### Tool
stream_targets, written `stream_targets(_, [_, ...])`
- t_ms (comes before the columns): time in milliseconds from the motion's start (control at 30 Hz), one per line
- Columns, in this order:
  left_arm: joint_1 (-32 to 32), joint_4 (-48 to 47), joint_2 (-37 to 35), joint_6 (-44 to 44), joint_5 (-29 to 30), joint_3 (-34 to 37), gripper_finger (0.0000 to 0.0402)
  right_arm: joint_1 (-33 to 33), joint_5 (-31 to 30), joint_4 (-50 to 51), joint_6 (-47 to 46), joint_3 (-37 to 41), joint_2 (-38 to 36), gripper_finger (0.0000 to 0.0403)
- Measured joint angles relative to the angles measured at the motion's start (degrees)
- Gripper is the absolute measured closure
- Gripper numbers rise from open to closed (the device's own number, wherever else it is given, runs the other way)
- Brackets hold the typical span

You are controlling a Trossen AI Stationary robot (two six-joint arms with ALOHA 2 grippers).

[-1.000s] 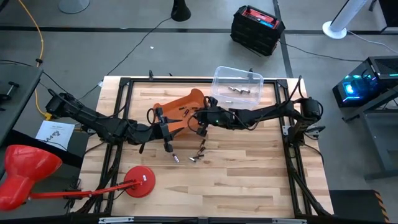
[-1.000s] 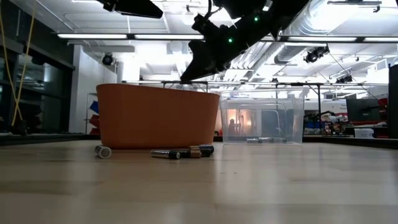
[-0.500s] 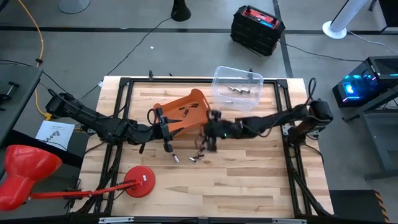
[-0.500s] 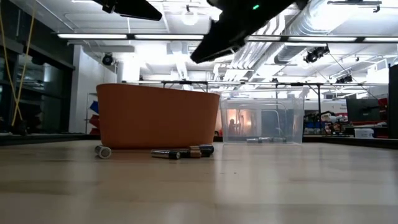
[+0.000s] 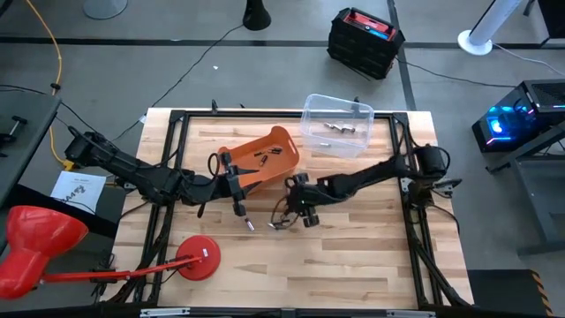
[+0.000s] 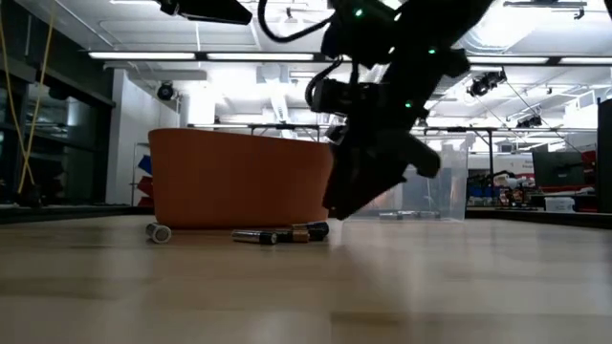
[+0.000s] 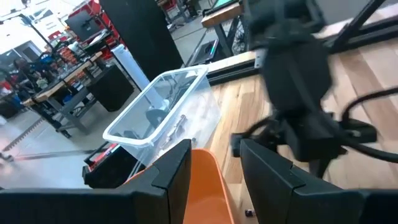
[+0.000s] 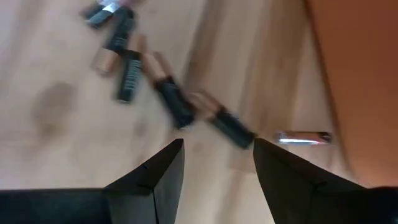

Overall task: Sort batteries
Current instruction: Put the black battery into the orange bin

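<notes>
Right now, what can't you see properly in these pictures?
- Batteries inside the orange bin: too small from above; its wall hides them in the low view.
- Batteries on the table: blurred in the right wrist view, so no telling their sizes.
- Right claw: covers part of the loose pile from above.

Small dark and copper-ended cylindrical batteries (image 8: 174, 102), lying flat, loosely clustered on bare wood, several touching end to end
</notes>
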State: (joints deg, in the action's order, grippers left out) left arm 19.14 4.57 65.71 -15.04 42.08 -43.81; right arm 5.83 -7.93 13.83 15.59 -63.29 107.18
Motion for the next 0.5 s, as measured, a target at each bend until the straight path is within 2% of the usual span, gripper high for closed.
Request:
stream_targets(167, [0.0,-0.3,0.0,-1.1,0.0,0.0,0.0271,-2.6,3.3,2.9,5.5,-2.6,0.1,0.0215])
stream_targets(333, [0.0,-0.8,0.0,-0.5,-0.1,0.0,0.0271,-3.6,9.9,6.0,9.8,-5.2,0.2,0.0215])
stream_targets(500, [0.0,-0.9,0.0,1.2,-0.2,0.0,0.0271,-3.6,11.4,6.4,11.7,-7.9,2.7,0.0215])
